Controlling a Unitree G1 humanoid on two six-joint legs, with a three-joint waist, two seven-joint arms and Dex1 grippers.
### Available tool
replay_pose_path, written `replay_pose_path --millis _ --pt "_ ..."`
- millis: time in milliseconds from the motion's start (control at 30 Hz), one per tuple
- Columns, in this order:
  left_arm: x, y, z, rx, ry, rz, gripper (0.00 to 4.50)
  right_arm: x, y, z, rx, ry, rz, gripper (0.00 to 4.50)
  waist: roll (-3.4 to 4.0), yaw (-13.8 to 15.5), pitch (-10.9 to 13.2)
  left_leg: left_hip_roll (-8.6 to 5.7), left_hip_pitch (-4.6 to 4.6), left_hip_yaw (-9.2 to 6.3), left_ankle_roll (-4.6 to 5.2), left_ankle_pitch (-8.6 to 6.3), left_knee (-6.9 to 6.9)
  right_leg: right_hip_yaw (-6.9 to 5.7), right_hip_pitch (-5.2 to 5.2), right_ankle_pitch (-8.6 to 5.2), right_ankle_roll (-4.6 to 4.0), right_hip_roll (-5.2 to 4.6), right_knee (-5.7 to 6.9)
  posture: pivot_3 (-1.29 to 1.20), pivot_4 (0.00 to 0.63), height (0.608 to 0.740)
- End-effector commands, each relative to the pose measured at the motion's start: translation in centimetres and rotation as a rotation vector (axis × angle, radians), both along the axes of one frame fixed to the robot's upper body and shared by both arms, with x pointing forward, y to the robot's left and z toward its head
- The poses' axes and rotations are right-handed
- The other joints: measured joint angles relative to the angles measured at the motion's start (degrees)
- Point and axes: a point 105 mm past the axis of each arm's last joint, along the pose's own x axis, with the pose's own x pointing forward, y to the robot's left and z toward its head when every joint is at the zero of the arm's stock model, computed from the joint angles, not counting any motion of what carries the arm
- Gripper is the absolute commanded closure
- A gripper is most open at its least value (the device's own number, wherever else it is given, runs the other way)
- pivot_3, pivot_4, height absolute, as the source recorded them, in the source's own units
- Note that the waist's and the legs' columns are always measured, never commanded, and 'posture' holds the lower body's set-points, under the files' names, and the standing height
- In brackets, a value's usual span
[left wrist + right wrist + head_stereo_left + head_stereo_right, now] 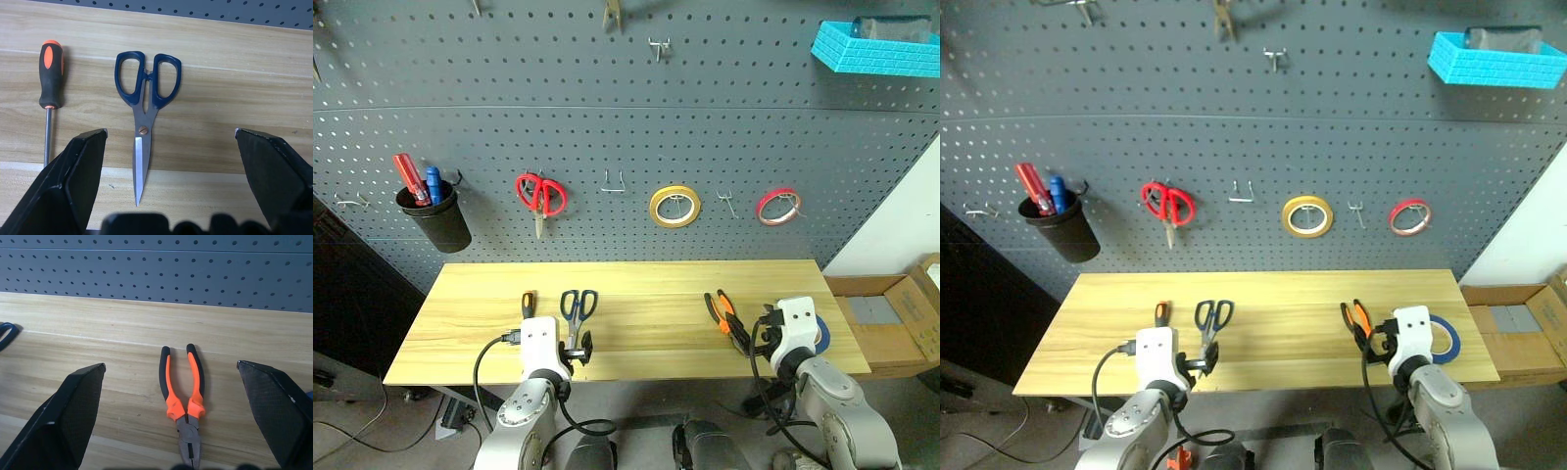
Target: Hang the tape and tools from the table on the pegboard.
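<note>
Both grippers hovered at the near edge of the surface point(636, 279), fingers spread wide and holding nothing. The left gripper point(168, 147) sat over the blue-grey-handled scissors point(145, 107), the right gripper point(171, 377) over the orange-and-black pliers point(183, 396).

Positions relative to the scissors: small screwdriver point(50, 83) just beside them on the robot's left, parallel and not touching; pliers well apart to the right; blue tape roll point(1445, 338) farther right again, partly hidden behind the right wrist. All four were on the surface, none hung yet.

Handling, as judged:
- Scissors: rigid steel, lying flat with blades closed. Best hold probably across the pivot or handle neck; finger loops suit a hook.
- Pliers: likely the heaviest item, rubbery handles should grip well. Take both handles together.
- Screwdriver: light, could roll; take the handle.
- Tape: light ring, pinch through the wall.

On the pegboard point(607, 108), above the scissors: red-handled scissors point(540, 196), then a free hook point(613, 182), a yellow tape ring point(674, 206), another free hook point(727, 202) and a red tape ring point(777, 207). A black cup with pens point(435, 215) hung to the left, a turquoise bin point(876, 49) high to the right. Nothing stood between either gripper and its tool.
</note>
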Motion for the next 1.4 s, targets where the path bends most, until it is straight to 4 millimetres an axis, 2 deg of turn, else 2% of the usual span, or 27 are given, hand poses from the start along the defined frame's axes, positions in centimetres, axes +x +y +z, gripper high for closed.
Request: replay_pose_path --millis 33,1133,1267,1333,1400 --pt "0.3 -0.1 1.0 0.022 -0.036 -0.003 0.01 0.3 -0.1 1.3 0.004 -0.054 0.004 0.0 0.01 0.0 0.0 0.0 0.0 0.0 0.0 0.0 0.0 0.0 0.0 0.0 0.0 0.0 0.0 -0.04 0.102 0.74" --pt "0.0 0.6 1.2 0.022 -0.048 -0.012 0.01 -0.2 0.9 1.1 0.011 -0.041 0.031 0.0 0.05 0.0 0.3 0.0 -0.01 0.0 0.0 -0.06 -0.01 0.0 -0.01 -0.06 0.03 -0.01 0.0 -0.04 0.099 0.74" --pt "2.2 0.4 2.5 0.027 -0.124 -0.052 0.01 0.0 0.2 1.3 -0.027 -0.035 0.033 0.0 0.0 0.1 0.6 0.0 -0.02 0.0 0.0 -0.06 0.01 -0.01 -0.02 -0.06 0.03 -0.02 0.0 -0.06 0.109 0.74" --pt "4.3 -0.9 4.2 0.075 -0.213 -0.169 0.01 0.2 -0.3 1.3 -0.059 -0.02 0.037 0.0 -0.04 0.1 0.8 -0.01 -0.02 0.0 0.01 -0.06 0.03 -0.03 -0.01 -0.06 0.03 -0.01 0.0 -0.07 0.124 0.74" --pt "5.9 -3.1 5.3 0.035 -0.258 -0.286 0.01 0.4 -1.2 0.9 -0.091 0.012 0.029 0.0 -0.02 0.1 1.1 -0.01 -0.01 0.0 0.01 -0.05 0.05 -0.03 0.02 -0.06 0.03 -0.01 0.0 -0.08 0.137 0.74"
